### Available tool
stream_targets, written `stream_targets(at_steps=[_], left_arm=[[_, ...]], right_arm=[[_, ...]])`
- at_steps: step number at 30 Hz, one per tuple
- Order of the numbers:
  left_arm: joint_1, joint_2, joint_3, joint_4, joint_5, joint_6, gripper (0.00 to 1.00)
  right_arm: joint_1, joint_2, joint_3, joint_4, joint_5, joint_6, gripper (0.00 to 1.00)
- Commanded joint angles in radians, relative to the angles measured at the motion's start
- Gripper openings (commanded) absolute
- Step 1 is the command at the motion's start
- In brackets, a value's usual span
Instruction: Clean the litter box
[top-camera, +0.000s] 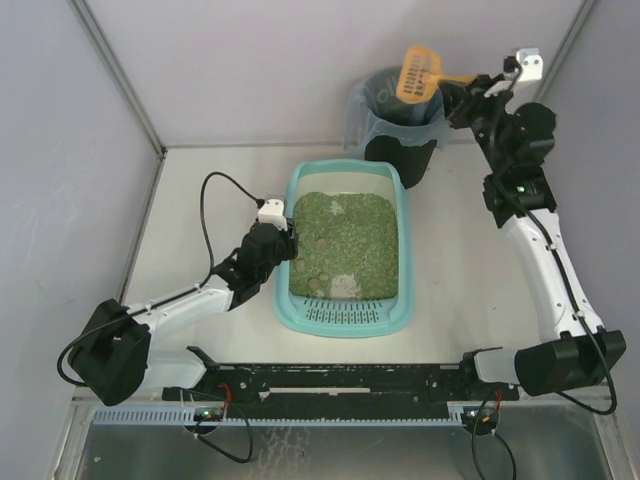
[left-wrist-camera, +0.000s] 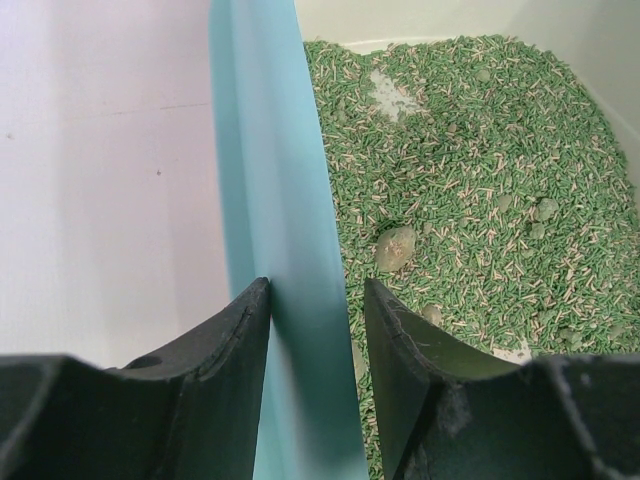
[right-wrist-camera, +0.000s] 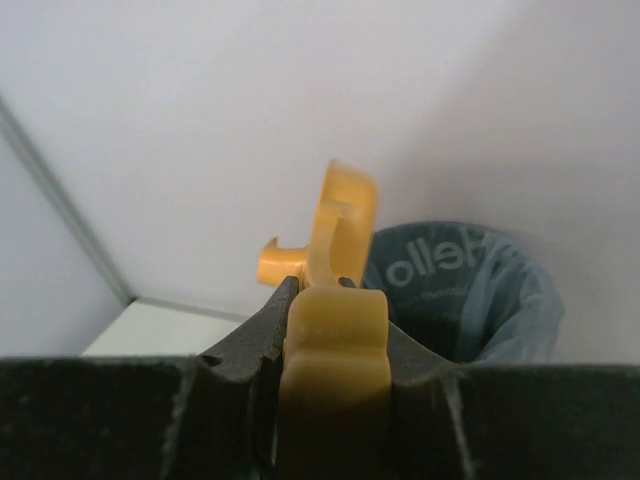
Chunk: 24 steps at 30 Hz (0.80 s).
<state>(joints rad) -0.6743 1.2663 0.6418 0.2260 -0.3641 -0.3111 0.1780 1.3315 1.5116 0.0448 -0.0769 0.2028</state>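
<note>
Up at the far edge of the counter, my right gripper (top-camera: 458, 90) (right-wrist-camera: 335, 300) is clenched on the handle of the yellow scoop (top-camera: 419, 73) (right-wrist-camera: 338, 235). In the right wrist view both fingers press against the handle's sides. The scoop's slotted head hangs over the mouth of the round black bin (top-camera: 402, 140) (right-wrist-camera: 470, 290). The bin has a grey-blue liner and stands against the far edge, right of centre. Whether anything lies in the scoop I cannot make out.

The litter box (top-camera: 345, 318) (left-wrist-camera: 270, 180) lies on the near side of the bin, well below and apart from the scoop. It sits mid-counter with its long sides running from near to far, and its far right corner is just beside the bin's foot. Its grille ledge is at the near end.

My left gripper (top-camera: 285, 240) (left-wrist-camera: 318, 300) straddles the box's left wall about halfway along. One finger is outside over the bare counter (top-camera: 200, 200) and the other is inside over the green litter (top-camera: 345, 240) (left-wrist-camera: 460, 150). The outer finger touches the wall. A thin strip of litter shows between the wall and the inner finger, so the grip is not closed on it.

A few greyish clumps (left-wrist-camera: 396, 247) lie in the litter near the left wall. Pale bare patches show at the far and near ends of the bed.
</note>
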Motion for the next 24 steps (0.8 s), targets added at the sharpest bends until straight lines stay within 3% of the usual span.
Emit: stream_targets(at_steps=[1,3,6,9,12,16,20,24], left_arm=[[-0.011,0.002,0.065,0.028,0.047,-0.003,0.46],[-0.012,0.006,0.068,0.029,0.055,-0.007,0.46],[-0.011,0.009,0.068,0.029,0.061,-0.010,0.46],[-0.011,0.010,0.070,0.030,0.064,-0.012,0.46],[-0.011,0.013,0.071,0.031,0.066,-0.014,0.46],[-0.012,0.015,0.073,0.030,0.074,-0.020,0.46],[-0.012,0.009,0.071,0.030,0.072,-0.018,0.46],[-0.011,0.004,0.068,0.029,0.065,-0.014,0.46]], right_arm=[[-0.145,-0.042,-0.148,0.228,-0.578,0.332,0.00],[-0.166,-0.052,-0.200,0.276,-0.693,0.376,0.00],[-0.155,-0.090,-0.233,0.141,-0.684,0.310,0.00],[-0.072,-0.130,-0.226,-0.083,-0.508,0.160,0.00],[0.088,-0.149,-0.213,-0.276,-0.201,0.014,0.00],[0.251,-0.105,-0.213,-0.407,0.094,-0.022,0.00],[0.318,-0.023,-0.213,-0.453,0.217,-0.002,0.00],[0.322,0.072,-0.187,-0.468,0.179,0.058,0.00]])
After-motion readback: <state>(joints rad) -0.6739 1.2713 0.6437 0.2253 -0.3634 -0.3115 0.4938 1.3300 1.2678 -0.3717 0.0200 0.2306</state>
